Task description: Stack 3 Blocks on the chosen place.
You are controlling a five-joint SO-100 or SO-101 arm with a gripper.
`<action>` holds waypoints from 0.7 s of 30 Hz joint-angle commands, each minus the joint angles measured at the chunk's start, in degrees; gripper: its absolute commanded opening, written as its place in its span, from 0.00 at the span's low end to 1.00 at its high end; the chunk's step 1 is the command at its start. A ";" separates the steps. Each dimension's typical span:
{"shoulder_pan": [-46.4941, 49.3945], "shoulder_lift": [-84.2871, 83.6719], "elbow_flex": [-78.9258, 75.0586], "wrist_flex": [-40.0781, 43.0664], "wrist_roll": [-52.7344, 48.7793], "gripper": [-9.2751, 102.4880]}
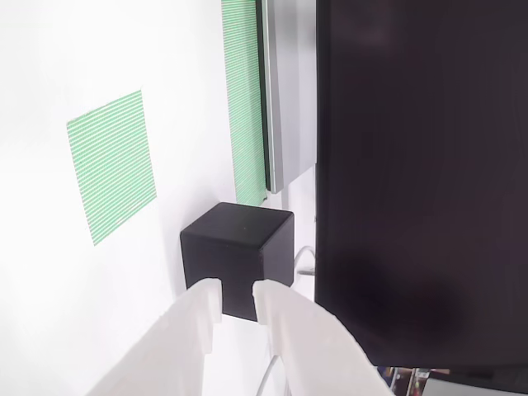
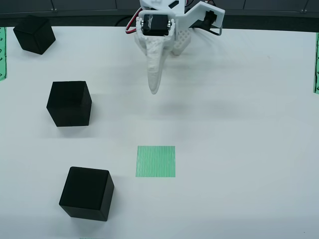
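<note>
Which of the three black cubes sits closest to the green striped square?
The black cube at the bottom left of the view from above; it lies just beside the green striped square patch, while the other two sit farther up the table.

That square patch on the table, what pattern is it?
Fine green-and-white stripes on the square patch, clearest in the view from above.

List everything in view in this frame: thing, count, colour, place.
Cubes: three, black, along the left of the white table in the view from above: far corner, middle, near.
Striped patch: one, green and white, flat on the table near centre, nothing on it.
Striped strips: green, at the left edge and right edge.
Monitor: one, dark, in the view that rides on the gripper.
Gripper: one, white, jaws shut, empty, hanging at the far side of the table.
</note>
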 commanded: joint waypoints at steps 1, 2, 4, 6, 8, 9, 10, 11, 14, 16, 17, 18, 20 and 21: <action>-0.35 0.97 2.37 0.09 -0.35 0.08; -0.35 0.97 2.37 0.09 -0.35 0.08; -0.35 0.97 2.37 0.09 -0.35 0.08; -0.35 0.97 2.37 0.09 -0.35 0.08; -0.35 0.97 2.37 0.09 -0.35 0.08; -0.35 0.97 2.37 0.09 -0.35 0.08; -0.44 0.97 2.37 0.09 -0.35 0.08; -0.53 0.97 2.37 0.09 -0.35 0.08; -0.53 0.97 2.37 0.09 -0.35 0.08; -0.53 0.97 2.37 0.09 -0.35 0.08; -0.53 0.97 2.37 0.09 -0.35 0.08; -0.53 0.97 2.37 0.09 -0.35 0.08; -0.88 0.97 2.37 0.09 -0.44 0.08; -0.97 0.97 2.37 0.09 -0.44 0.08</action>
